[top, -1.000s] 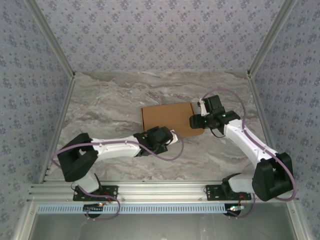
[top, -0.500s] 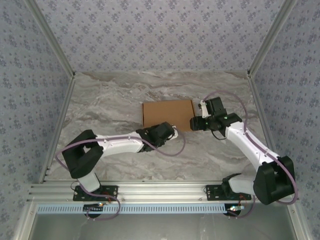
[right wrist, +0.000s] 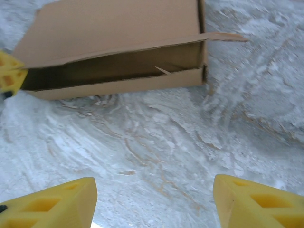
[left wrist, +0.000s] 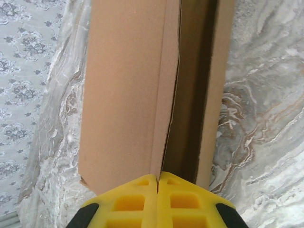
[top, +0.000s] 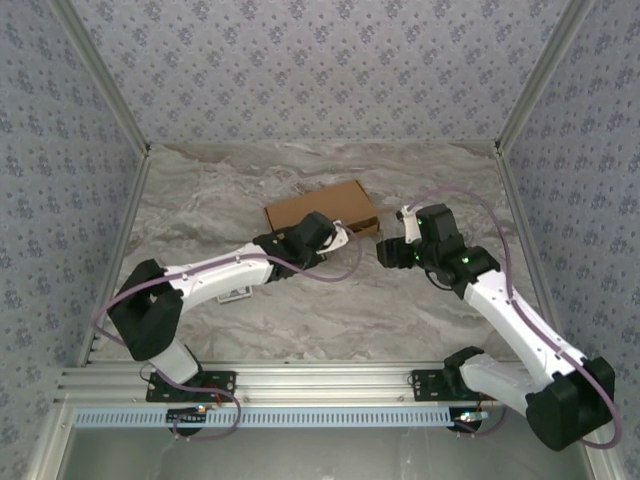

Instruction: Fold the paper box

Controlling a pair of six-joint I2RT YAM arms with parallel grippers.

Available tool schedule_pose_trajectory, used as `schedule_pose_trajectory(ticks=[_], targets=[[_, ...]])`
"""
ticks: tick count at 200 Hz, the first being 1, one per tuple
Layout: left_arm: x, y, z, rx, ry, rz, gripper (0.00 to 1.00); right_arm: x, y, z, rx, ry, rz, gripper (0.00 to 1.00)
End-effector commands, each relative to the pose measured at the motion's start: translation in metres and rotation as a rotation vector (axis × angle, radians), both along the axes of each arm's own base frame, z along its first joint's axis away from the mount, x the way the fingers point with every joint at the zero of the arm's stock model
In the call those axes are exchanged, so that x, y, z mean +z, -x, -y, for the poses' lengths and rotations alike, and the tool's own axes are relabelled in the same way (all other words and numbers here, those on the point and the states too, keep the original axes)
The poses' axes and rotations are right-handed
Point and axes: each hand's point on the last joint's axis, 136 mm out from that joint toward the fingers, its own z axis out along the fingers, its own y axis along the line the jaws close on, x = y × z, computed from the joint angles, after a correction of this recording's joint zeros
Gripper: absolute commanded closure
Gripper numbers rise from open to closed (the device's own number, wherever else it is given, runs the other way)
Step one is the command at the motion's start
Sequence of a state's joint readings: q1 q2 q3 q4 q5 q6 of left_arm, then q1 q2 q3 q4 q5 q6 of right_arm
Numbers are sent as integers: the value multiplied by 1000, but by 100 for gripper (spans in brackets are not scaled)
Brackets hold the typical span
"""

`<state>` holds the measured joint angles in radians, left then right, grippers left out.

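Left gripper (left wrist: 157, 181): yellow fingers pressed together at the near end of the paper box (left wrist: 123, 85), right where the lid's edge runs; whether they pinch the lid I cannot tell.
Right gripper (right wrist: 154, 192): fingers spread wide over bare table (top: 220, 190), apart from the box.
Paper box: brown, lying askew near the table's middle, lid slightly ajar, a dark gap along the side facing the right gripper.
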<state>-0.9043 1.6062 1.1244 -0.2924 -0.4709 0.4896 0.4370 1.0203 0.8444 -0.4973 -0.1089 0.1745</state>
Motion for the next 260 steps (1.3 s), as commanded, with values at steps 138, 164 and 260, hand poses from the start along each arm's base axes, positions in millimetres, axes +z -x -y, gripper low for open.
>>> schedule_pose_trajectory(ticks=[138, 164, 260], targets=[[83, -43, -23, -21, 157, -87, 100, -73, 70, -273, 947, 120, 441, 32], [78, -46, -22, -17, 142, -98, 100, -90, 63, -309, 1024, 163, 443, 30], [81, -46, -23, -22, 142, -92, 100, -129, 45, -357, 1114, 294, 454, 10]])
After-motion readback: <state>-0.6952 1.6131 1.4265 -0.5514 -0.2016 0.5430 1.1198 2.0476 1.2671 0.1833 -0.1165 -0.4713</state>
